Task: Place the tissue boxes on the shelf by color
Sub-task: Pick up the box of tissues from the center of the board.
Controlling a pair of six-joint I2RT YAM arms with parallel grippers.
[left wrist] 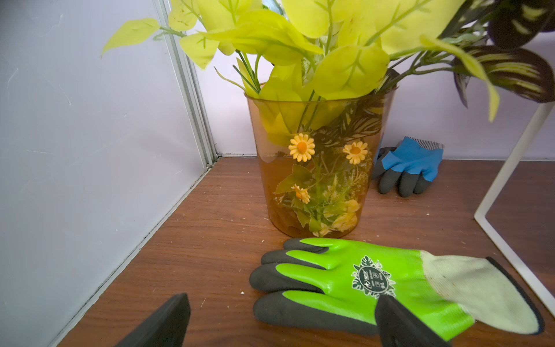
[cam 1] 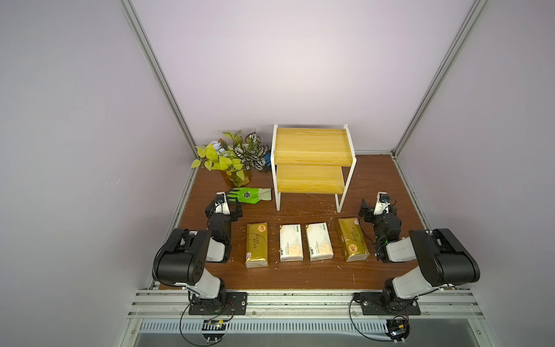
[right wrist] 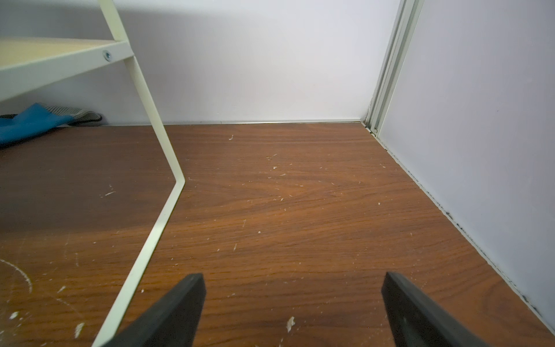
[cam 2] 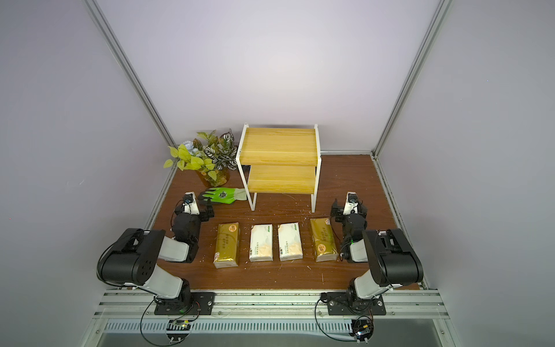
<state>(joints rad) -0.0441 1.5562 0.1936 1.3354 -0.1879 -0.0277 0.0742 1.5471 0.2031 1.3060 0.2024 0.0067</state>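
Four tissue boxes lie in a row on the brown table in front of the shelf (cam 1: 312,144): a gold one (cam 1: 256,245), two white ones (cam 1: 290,242) (cam 1: 319,241), and another gold one (cam 1: 352,239). Both yellow boards of the shelf (cam 2: 279,145) are bare. My left gripper (cam 1: 224,208) (left wrist: 283,303) stands open left of the row, its fingertips just short of a green glove. My right gripper (cam 1: 379,207) (right wrist: 294,279) is open too, right of the row beside the shelf's white leg (right wrist: 156,228), with only bare table between its fingers. Neither touches a box.
A green glove (cam 1: 249,196) (left wrist: 354,279) lies left of the shelf. Behind it stands an amber cup of artificial plants (cam 1: 237,177) (left wrist: 318,168). A blue glove (left wrist: 411,162) lies by the back wall. Lilac walls with aluminium posts close in the sides and back.
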